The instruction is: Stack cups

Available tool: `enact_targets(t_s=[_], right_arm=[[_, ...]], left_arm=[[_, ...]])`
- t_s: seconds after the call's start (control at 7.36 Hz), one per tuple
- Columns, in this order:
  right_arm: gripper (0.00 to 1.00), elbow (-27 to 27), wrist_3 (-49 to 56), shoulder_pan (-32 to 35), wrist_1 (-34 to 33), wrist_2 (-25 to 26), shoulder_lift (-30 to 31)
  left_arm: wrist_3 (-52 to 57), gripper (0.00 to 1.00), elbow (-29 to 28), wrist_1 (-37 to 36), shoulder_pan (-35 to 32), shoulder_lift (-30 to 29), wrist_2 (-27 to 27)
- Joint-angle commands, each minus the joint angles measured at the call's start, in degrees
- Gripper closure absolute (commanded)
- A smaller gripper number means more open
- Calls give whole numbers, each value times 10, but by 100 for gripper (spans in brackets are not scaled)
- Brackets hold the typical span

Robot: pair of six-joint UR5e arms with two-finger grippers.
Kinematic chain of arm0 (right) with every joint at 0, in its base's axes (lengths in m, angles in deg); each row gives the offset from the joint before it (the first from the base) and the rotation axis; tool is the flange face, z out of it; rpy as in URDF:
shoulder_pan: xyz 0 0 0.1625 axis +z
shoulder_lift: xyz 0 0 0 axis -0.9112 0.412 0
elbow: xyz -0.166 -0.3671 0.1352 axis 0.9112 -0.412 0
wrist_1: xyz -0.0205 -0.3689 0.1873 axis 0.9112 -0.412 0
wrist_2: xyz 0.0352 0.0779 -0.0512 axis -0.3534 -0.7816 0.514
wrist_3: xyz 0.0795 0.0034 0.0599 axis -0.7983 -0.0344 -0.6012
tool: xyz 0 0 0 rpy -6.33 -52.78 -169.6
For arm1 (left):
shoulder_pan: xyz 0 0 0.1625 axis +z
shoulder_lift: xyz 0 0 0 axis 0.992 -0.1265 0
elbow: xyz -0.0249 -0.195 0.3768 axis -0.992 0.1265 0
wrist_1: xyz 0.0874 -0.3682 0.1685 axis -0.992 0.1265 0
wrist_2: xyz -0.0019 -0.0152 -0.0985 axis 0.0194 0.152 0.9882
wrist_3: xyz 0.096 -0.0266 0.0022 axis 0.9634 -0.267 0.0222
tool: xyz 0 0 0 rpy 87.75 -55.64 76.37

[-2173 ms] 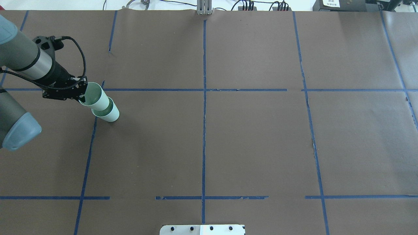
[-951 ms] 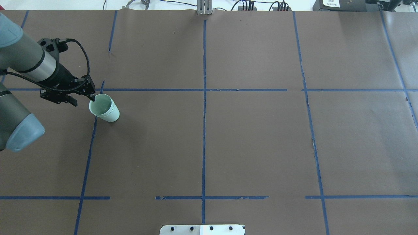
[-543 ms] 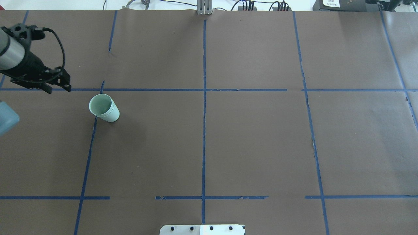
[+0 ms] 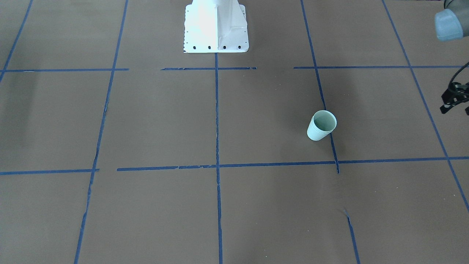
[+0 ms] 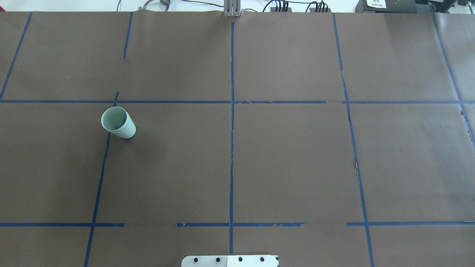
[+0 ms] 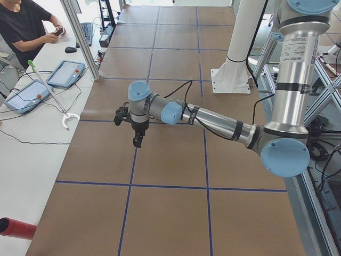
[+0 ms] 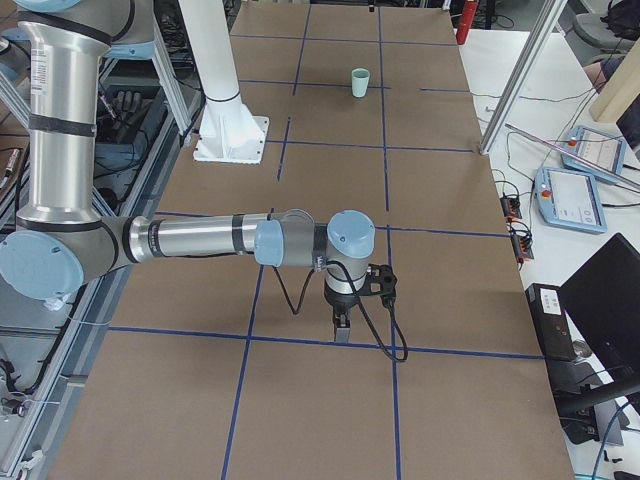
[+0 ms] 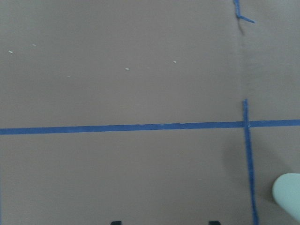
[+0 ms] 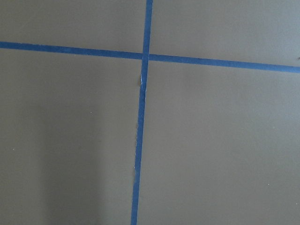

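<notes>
Two cups (image 5: 118,123) stand nested one inside the other, upright on the worktop (image 5: 289,159) against a blue tape line (image 5: 105,155), so stacking appears complete; the left pincer (image 8: 164,222) hangs open and empty well apart, while the right pincer (image 7: 341,327) is empty too, though whether it is open or closed cannot be told.

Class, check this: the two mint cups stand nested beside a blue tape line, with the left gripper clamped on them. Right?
No. The left gripper is off the cups, away to the side; the overhead view shows them nested and standing alone.

Two cups (image 5: 119,124) (one nested inside), two arms (image 6: 213,120)
</notes>
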Motion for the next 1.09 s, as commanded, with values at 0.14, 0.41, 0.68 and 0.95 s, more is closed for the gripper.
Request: enact_targets(t_s=[0.14,0.41,0.68,0.95], right_arm=[[0,0,0,0,0,0,0],[0,0,0,0,0,0,0],[0,0,0,0,0,0,0],[0,0,0,0,0,0,0]], left_arm=[[155,16,-90,1,-90,11,3],[169,0,-87,-2,-110,25,68],[169,0,-81,1,-109,41,85],[170,0,-81,5,-109,63,79]])
